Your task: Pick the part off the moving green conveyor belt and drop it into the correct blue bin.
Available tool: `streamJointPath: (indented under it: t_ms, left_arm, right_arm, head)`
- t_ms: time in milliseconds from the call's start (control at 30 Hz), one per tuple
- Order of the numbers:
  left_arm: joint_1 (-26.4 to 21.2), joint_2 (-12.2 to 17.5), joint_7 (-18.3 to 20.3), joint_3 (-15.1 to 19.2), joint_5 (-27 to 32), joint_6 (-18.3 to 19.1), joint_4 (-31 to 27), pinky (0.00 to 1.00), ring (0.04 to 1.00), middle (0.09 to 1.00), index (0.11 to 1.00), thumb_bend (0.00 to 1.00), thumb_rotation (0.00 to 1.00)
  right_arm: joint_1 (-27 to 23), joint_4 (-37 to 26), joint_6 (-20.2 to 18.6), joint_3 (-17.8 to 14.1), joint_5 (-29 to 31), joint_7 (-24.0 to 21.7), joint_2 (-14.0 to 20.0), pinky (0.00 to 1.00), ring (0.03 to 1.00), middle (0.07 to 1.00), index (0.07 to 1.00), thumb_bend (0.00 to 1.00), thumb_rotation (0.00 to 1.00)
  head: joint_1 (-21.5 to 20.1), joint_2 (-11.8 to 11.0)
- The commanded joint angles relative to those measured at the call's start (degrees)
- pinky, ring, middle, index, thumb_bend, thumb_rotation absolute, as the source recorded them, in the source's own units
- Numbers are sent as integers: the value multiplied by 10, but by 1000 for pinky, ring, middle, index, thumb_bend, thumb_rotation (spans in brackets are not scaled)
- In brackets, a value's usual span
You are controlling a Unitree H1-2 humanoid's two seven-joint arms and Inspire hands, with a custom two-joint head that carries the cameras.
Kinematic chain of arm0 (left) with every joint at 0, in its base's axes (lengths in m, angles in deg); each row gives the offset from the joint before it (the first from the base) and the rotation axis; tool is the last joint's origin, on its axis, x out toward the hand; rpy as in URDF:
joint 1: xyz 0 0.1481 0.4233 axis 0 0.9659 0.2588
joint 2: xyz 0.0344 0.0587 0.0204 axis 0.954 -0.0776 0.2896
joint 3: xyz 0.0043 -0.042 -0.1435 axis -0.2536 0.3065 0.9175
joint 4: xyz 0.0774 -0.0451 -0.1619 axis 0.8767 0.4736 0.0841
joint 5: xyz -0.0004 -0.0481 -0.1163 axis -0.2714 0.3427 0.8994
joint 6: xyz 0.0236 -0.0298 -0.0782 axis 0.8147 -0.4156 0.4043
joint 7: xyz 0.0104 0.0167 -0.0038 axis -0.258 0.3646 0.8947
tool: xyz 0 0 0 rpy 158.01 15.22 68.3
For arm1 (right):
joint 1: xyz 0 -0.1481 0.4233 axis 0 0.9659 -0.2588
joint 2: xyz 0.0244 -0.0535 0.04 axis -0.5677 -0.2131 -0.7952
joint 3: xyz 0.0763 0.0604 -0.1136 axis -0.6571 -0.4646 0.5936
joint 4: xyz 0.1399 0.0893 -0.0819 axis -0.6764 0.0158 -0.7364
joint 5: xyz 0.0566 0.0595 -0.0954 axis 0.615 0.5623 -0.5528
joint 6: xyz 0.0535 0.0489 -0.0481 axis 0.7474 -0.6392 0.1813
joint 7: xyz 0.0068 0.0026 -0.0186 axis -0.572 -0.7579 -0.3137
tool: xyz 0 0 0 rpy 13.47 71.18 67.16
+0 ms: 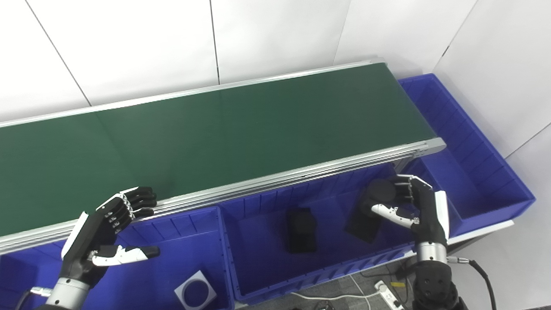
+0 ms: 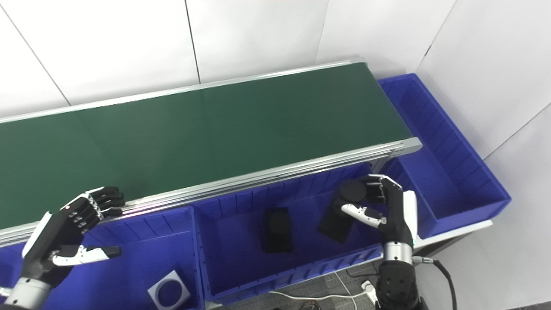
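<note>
Black part [image 1: 373, 206] clasped in right hand [image 1: 415, 206] over blue bin [image 1: 275, 275]; left hand [image 1: 107, 228] spread, empty.

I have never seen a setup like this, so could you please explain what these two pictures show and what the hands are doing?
Both pictures come from two cameras side by side on a humanoid robot's head, looking down at its work, so they show one scene. The long green conveyor belt carries nothing at this moment. Along its near side and far end stand blue bins. The middle bin holds a black part; the left bin holds a white square part. The right hand is over the middle bin, its fingers closed around another black part, which it seems about to drop there. The left hand is open beside the belt's edge, holding nothing.
</note>
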Motion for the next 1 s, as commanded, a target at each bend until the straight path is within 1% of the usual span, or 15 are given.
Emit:
streamJointPath:
  t_ms: [0, 133, 300, 400, 567, 600, 633, 667, 733, 767, 833, 867, 900, 933, 967]
  left_arm:
    - [-6, 2, 3, 1, 4, -14, -15, 709, 743, 753, 742, 948, 0]
    - [-7, 1, 5, 1, 7, -19, -11, 709, 742, 750, 739, 950, 0]
    - [-6, 0, 4, 0, 7, -20, -12, 708, 744, 753, 741, 948, 0]
    - [-6, 0, 4, 0, 6, -21, -12, 701, 741, 750, 741, 951, 0]
    - [-5, -1, 2, -2, 1, -24, -12, 702, 741, 748, 740, 949, 0]
    - [-5, -2, 0, -3, -1, -23, -13, 699, 737, 745, 740, 954, 0]
    - [-4, -5, -2, -4, -3, -22, -13, 698, 737, 745, 739, 955, 0]
    - [-4, -6, -3, -5, -4, -21, -14, 698, 735, 743, 738, 958, 0]
    - [-3, -11, -7, -9, -14, -23, -16, 702, 739, 743, 741, 960, 0]
    - [-3, -13, -8, -11, -18, -28, -15, 699, 738, 742, 742, 959, 0]
    - [-3, -20, -9, -16, -26, -37, -17, 697, 738, 743, 747, 948, 0]
    - [-3, -24, -10, -18, -29, -38, -20, 698, 740, 745, 749, 944, 0]
    - [-3, -27, -11, -19, -32, -38, -22, 702, 743, 749, 751, 937, 0]
    - [-3, -33, -11, -23, -31, -38, -25, 703, 743, 749, 752, 936, 0]
    - [-3, -37, -10, -25, -31, -38, -26, 713, 749, 756, 752, 921, 0]
  right_arm:
    - [4, -24, 40, 2, 15, -11, 11, 756, 829, 861, 833, 1000, 191]
    - [5, -22, 62, 10, 35, -26, 16, 780, 854, 898, 860, 1000, 186]
    - [4, -36, 66, 19, 41, -38, 19, 793, 856, 889, 871, 1000, 206]
    - [3, -49, 72, 27, 40, -47, 22, 813, 868, 915, 885, 1000, 239]
    - [0, -92, 66, 44, 45, -61, 15, 819, 880, 939, 882, 1000, 242]
    - [-3, -107, 66, 53, 47, -67, 12, 779, 846, 911, 861, 1000, 250]
    - [-7, -119, 67, 62, 53, -74, 9, 771, 838, 906, 858, 1000, 251]
    - [-11, -131, 63, 71, 62, -81, 5, 730, 799, 878, 850, 1000, 247]
    - [-20, -152, 51, 92, 75, -96, 0, 667, 742, 838, 839, 1000, 237]
    - [-25, -161, 47, 105, 79, -105, -4, 648, 723, 831, 833, 1000, 252]
    - [-34, -174, 46, 128, 83, -119, -10, 615, 711, 836, 833, 1000, 263]
    - [-39, -178, 44, 137, 85, -125, -11, 605, 708, 837, 834, 1000, 264]
    - [-41, -180, 43, 142, 86, -129, -11, 599, 705, 837, 836, 1000, 269]
    - [-47, -180, 43, 152, 87, -138, -10, 599, 705, 837, 836, 1000, 269]
    - [-50, -180, 43, 159, 88, -144, -9, 610, 709, 832, 839, 1000, 283]
  head:
    - [0, 0]
    - [3, -1]
    - [6, -1]
    - [6, -1]
    - [33, 1]
    - [36, 1]
    - [51, 2]
    - [51, 2]
    - [90, 8]
    - [95, 8]
    - [124, 11]
    - [150, 16]
    - [155, 17]
    - [185, 23]
    - [195, 24]
